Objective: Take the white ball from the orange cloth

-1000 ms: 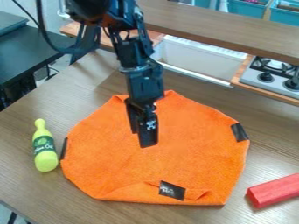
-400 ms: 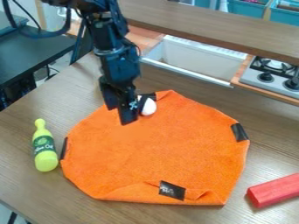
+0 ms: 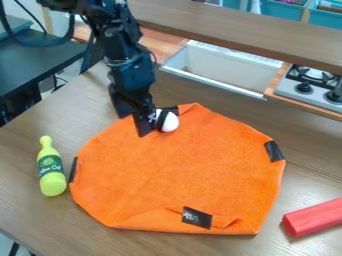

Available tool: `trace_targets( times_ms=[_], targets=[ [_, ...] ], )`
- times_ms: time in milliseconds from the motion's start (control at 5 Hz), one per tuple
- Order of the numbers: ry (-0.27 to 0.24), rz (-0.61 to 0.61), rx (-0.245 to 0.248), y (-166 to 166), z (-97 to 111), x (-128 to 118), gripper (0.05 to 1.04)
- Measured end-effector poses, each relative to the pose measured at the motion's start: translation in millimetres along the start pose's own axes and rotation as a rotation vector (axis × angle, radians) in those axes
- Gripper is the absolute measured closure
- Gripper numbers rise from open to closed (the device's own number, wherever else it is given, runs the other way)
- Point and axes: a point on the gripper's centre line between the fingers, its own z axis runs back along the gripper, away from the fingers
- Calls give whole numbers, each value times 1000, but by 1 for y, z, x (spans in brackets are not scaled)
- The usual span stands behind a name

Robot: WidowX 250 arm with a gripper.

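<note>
Claw (image 3: 133, 125) at orange cloth's (image 3: 194, 165) far-left edge, beside white ball (image 3: 169, 122); can't tell how wide I am. Ball on cloth, partly hidden, long axis unclear. Open cloth right and nearward, cloth's far edge close behind.

ball (image 3: 171, 122) on far part of cloth (image 3: 180, 170), bottle (image 3: 51, 170) at left, block (image 3: 314, 217) near right

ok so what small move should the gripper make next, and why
Probably shift the gripper slightly rightward in view, to line up with the white ball: it hangs at the ball's left there, and the ball lies near the far edge of the orange cloth.
</note>
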Motion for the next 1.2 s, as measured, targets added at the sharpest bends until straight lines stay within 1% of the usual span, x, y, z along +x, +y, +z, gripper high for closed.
trace_targets(
  times_ms=[200, 400, 600, 800, 1000, 1200],
  targets=[
    [-40, 78, 42, 7, 0, 7, 84],
    [-69, 138, 48, 13, -3, 16, 84],
    [-45, 173, 43, 18, -16, 22, 84],
    [-36, 177, 58, 22, -26, 34, 84],
    [-21, 176, 70, 24, -36, 39, 84],
    [-22, 188, 68, 28, -42, 45, 84]
  ],
)
